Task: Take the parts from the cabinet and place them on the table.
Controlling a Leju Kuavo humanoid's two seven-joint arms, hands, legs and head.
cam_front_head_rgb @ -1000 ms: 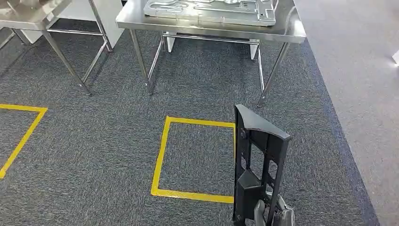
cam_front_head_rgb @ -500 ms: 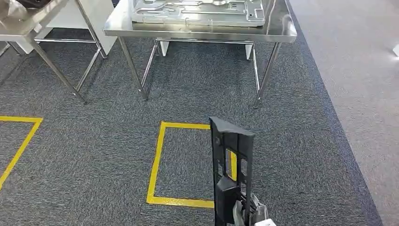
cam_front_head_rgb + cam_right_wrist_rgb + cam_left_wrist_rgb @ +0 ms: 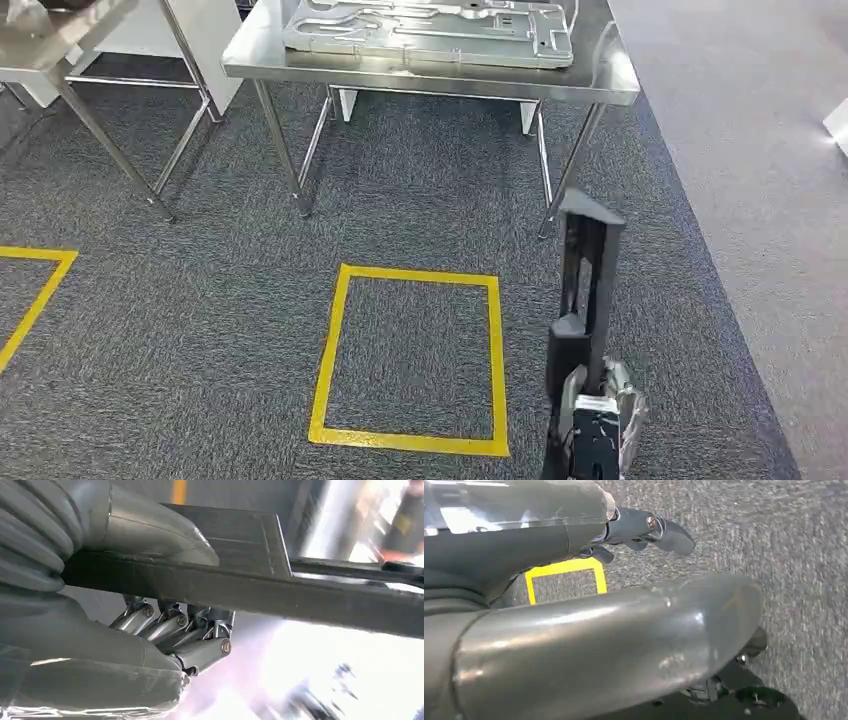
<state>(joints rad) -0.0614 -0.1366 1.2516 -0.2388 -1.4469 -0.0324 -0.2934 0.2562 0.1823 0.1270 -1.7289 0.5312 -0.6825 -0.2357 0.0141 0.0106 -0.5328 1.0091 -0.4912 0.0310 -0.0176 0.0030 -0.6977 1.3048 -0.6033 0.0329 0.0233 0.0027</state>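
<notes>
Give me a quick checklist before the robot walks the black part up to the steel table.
1. Grip: right hand holds the long black plastic frame part at its lower end, upright: ok.
2. Fingers wrapped around the part, seen from the right wrist: ok.
3. Carpet path across the yellow taped square to the stainless steel table: ok.
4. Free table surface: a large grey metal panel covers most of the top; a bare strip at the right end: cannot tell if enough.
5. Left hand holds nothing: ok.
</notes>
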